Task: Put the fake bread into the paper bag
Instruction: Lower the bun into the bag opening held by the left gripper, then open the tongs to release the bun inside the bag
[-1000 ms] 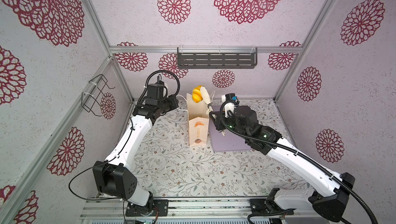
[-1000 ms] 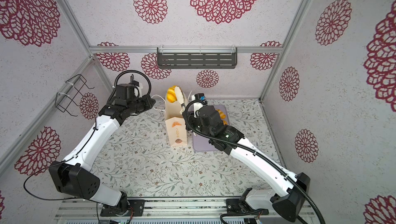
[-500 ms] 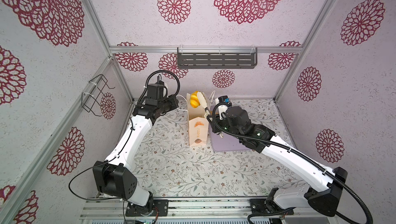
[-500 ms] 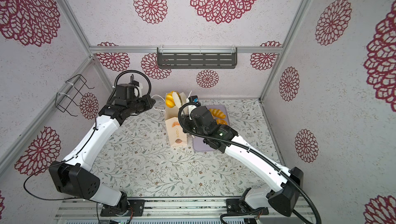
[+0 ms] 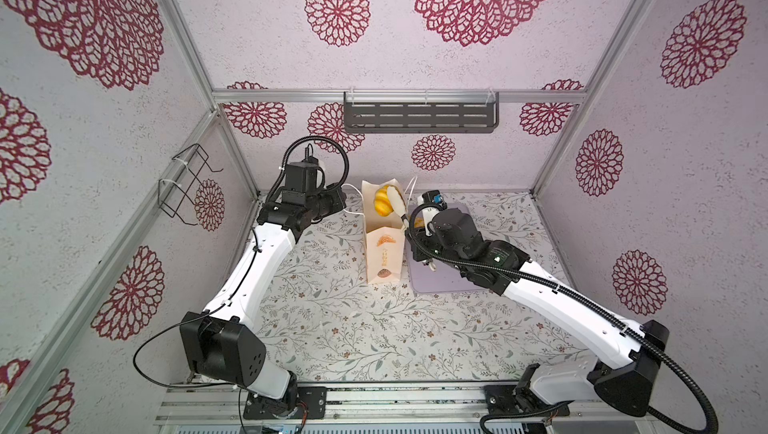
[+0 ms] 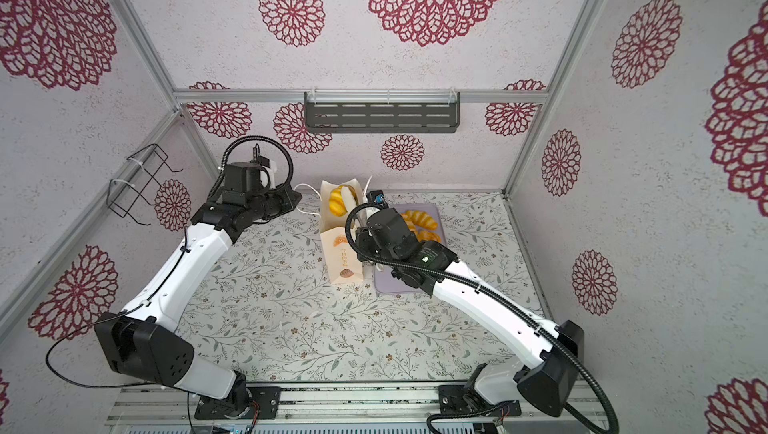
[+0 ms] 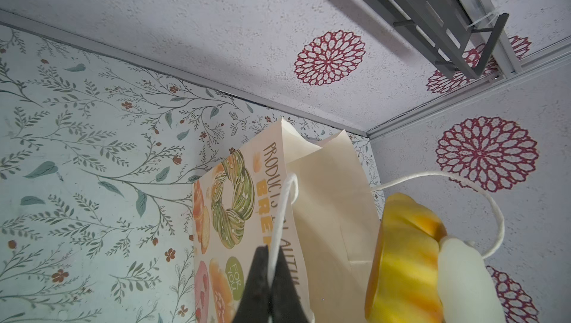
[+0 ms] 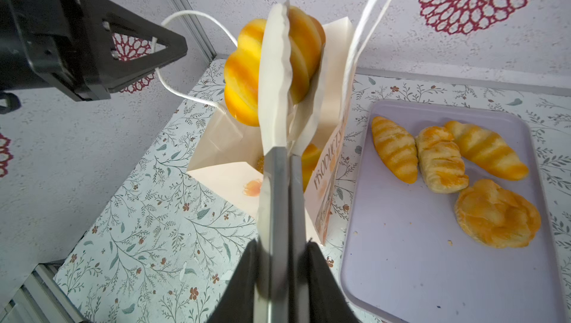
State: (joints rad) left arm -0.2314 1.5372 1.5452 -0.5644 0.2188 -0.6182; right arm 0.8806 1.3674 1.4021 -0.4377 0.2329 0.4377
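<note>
Striped roll (image 8: pixel 242 68): glossy, probably light, slippery; tongs (image 8: pixel 275 74) pinch its middle above paper bag (image 8: pixel 222 179). Right gripper (image 8: pixel 284 244) clamped on tongs, left gripper (image 7: pixel 271 253) on cord handle (image 7: pixel 282 213).

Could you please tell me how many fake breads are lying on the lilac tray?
4. A striped roll, a flaky roll and a second striped roll lie side by side on the lilac tray; a round bun lies next to them. None seems hidden.

Paper bag (image 5: pixel 384 255) mid-rear of worktop (image 5: pixel 332 328); tray (image 5: pixel 444 284) just R. Four breads (image 8: pixel 441 160) on tray's far half. One bread (image 5: pixel 381 202) in tongs (image 8: pixel 275 74) above bag mouth, more inside. L pincer (image 7: pixel 272 270) at bag's L, on cord handle (image 7: pixel 285 210).
</note>
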